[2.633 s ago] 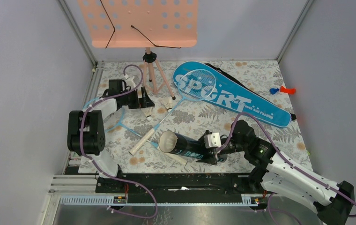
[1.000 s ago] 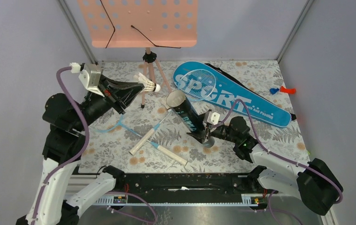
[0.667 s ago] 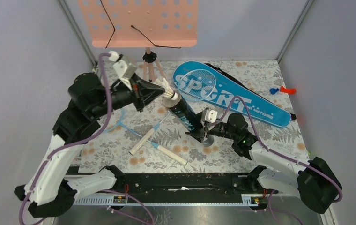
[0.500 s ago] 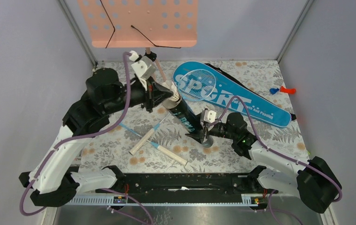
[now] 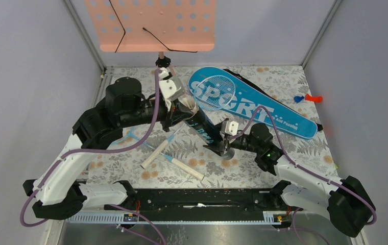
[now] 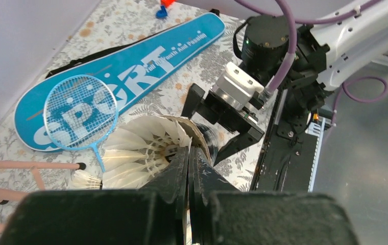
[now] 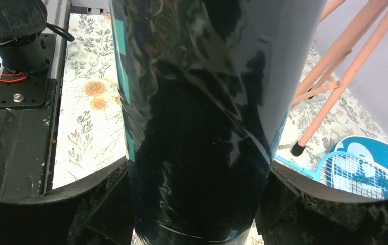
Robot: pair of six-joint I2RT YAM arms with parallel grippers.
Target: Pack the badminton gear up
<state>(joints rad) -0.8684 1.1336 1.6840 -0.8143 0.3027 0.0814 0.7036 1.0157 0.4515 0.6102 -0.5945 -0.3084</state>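
Looking through the left wrist camera, you see what the overhead view hides: your left gripper pinched tight on a shuttlecock at the mouth of the tube. Your right gripper clasps the tube's base, just beside the bag. The tube slants, roughly parallel to the bag, mouth raised beside the bag's round end.
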